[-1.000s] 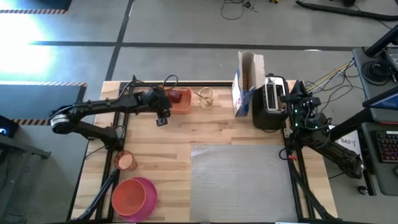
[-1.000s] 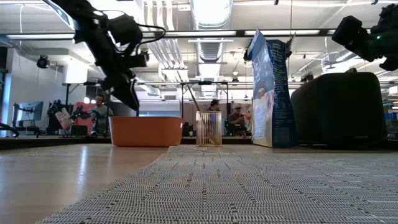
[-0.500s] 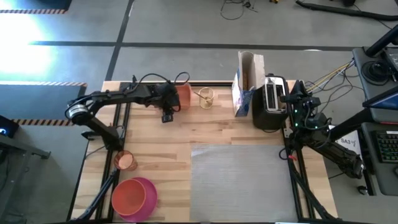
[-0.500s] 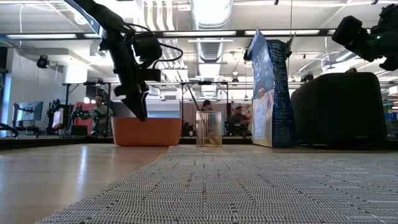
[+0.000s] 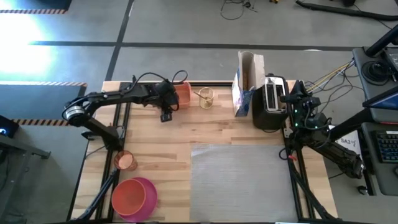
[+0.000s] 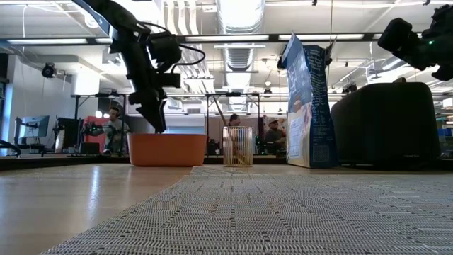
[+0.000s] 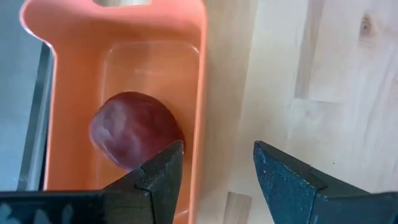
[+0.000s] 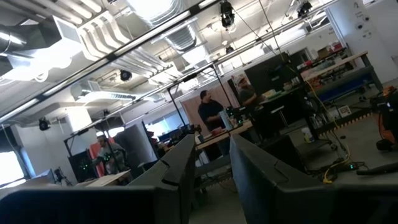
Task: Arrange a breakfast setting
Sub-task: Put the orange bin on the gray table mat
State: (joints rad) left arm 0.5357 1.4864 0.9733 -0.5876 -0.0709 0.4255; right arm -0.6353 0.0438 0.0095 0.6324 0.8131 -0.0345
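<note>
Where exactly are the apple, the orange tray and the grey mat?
red apple (image 7: 134,129): left wrist view, middle of its rounded top.
orange tray (image 6: 167,149): low view, middle of its near side wall.
grey placemat (image 5: 239,180): high view, centre of its bare woven surface.

My left arm reaches across the far-left table, its left gripper (image 7: 214,171) spread apart, pointing down; my right gripper (image 8: 210,168) waits raised, fingers narrowly parted

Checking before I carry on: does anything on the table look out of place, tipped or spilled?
Nothing looks spilled or damaged. The red apple lies in the orange tray, the cereal box stands upright beside the toaster, and the placemat lies flat. The left gripper hovers open over the tray's edge.
</note>
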